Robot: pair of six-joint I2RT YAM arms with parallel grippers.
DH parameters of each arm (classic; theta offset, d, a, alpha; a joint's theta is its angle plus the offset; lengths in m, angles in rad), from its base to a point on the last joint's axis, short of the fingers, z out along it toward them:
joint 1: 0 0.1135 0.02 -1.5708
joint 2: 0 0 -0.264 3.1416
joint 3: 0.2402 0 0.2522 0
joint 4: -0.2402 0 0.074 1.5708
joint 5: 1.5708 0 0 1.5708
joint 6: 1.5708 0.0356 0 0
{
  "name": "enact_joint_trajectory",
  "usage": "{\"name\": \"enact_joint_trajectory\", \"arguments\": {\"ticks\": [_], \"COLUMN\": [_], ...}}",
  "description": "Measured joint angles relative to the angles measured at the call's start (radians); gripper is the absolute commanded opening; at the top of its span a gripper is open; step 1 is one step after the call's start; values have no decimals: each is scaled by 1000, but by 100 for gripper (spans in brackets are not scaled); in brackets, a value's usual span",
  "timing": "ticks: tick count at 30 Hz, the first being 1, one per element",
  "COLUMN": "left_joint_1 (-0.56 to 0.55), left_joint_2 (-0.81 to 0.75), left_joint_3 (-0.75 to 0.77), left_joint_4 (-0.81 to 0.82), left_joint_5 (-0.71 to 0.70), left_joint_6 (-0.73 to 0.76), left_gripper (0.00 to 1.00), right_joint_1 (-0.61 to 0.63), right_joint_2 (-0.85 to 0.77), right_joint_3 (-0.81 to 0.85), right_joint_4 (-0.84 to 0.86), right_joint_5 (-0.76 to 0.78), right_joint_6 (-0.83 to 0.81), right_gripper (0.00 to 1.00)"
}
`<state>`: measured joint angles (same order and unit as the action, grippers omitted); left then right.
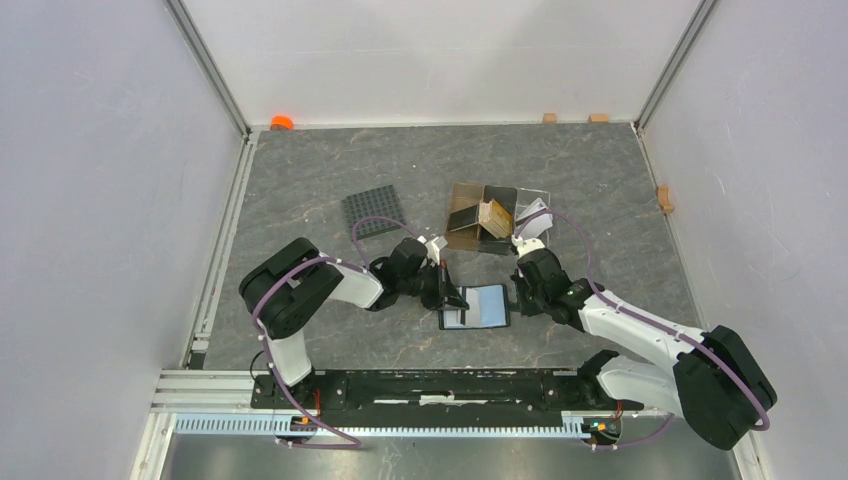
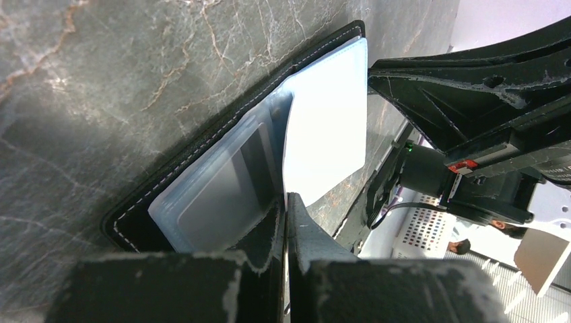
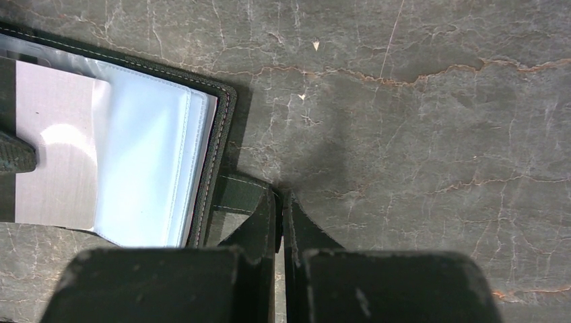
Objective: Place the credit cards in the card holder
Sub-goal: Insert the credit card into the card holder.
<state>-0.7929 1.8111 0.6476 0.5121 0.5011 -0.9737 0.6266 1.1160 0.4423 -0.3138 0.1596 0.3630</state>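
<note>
Right now your card holder (image 1: 478, 306) lies open and flat on the table (image 1: 620, 200), pale inside up, its long axis running left to right between your two grippers. The left gripper (image 1: 447, 290) sits in from its left edge with fingers together, apparently pinching a raised flap or sleeve; the wrist view is too close to tell which. The right gripper (image 1: 514, 295) is at the opposite edge, fingers together on the strap tab (image 3: 236, 194). So you hold the holder at its right end and nearer its middle.

The loose credit cards (image 1: 493, 215) lie beyond the holder, on its far side from the arms. A tan stack leans in the brown compartment box (image 1: 465, 200), and whitish ones rest in the clear tray (image 1: 541, 204) just to its right. The tray is nearer your right arm, so I judge that arm the one to let go and reach.

Count one holder, one box, one tray, one gridded mat (image 1: 374, 210); the cards overlap too much to count.
</note>
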Motion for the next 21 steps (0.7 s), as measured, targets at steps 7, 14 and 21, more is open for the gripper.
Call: {"name": "enact_joint_trajectory", "arguments": {"ticks": [7,14,21], "left_joint_1": [0,1,2], "left_joint_2": [-10,-19,-38], "left_joint_3": [31,39,40], "left_joint_4": [-72,-105,-141], "left_joint_5": [0,-1,-10], "left_joint_6": [49,72,90], "left_gripper": [2,2,2], "right_joint_1": [1,2,6], "right_joint_2": [2,3,5], "right_joint_3": [0,0,0], "right_joint_4": [-2,-1,-1], "right_joint_5": [0,1,1], "right_joint_6": [0,0,0], "right_gripper": [0,0,0]}}
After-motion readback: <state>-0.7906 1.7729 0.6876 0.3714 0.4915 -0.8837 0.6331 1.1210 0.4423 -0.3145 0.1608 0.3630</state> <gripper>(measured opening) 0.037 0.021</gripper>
